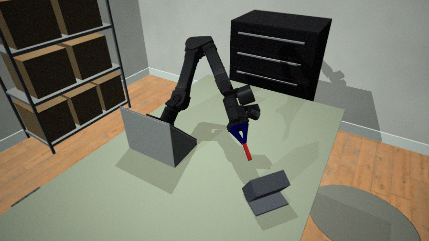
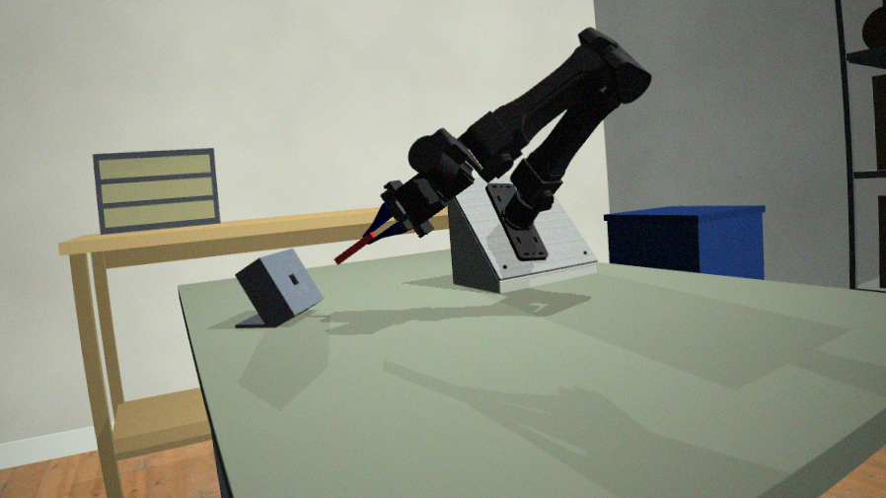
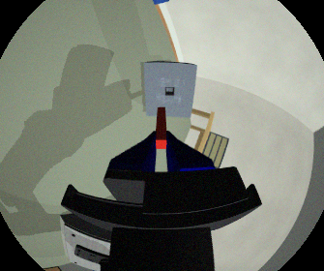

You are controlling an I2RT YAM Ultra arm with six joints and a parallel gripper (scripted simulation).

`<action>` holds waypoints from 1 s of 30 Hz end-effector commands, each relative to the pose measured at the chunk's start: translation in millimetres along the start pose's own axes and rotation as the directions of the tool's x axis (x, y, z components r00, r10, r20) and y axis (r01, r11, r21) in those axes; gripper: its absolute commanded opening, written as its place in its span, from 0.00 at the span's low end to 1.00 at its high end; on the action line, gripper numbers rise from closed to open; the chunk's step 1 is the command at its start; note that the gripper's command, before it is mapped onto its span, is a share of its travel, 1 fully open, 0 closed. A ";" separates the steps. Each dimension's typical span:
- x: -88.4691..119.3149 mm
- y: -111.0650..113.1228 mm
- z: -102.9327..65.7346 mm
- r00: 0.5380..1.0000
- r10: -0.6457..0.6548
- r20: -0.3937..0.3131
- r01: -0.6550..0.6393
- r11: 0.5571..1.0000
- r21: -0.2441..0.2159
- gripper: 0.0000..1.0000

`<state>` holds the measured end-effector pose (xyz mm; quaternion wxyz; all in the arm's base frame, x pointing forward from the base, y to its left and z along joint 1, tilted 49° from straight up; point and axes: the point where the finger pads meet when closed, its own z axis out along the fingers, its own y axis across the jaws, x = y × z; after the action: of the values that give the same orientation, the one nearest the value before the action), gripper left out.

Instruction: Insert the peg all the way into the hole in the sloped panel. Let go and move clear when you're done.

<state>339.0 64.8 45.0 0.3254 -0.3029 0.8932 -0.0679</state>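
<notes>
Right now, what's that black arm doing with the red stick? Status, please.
Gripper shut on red peg. Peg held in air, short of grey sloped panel's hole. Nothing between them.

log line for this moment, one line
phase: approach | gripper: shut on peg | peg: in air, aimed at sloped panel | hole: unfilled | contact: none
</notes>
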 end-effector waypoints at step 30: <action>-22.0 -33.4 37.2 0.999 0.023 0.026 -0.024 0.998 0.052 0.00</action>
<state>367.1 63.4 24.2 0.3161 -0.3045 0.8958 -0.0696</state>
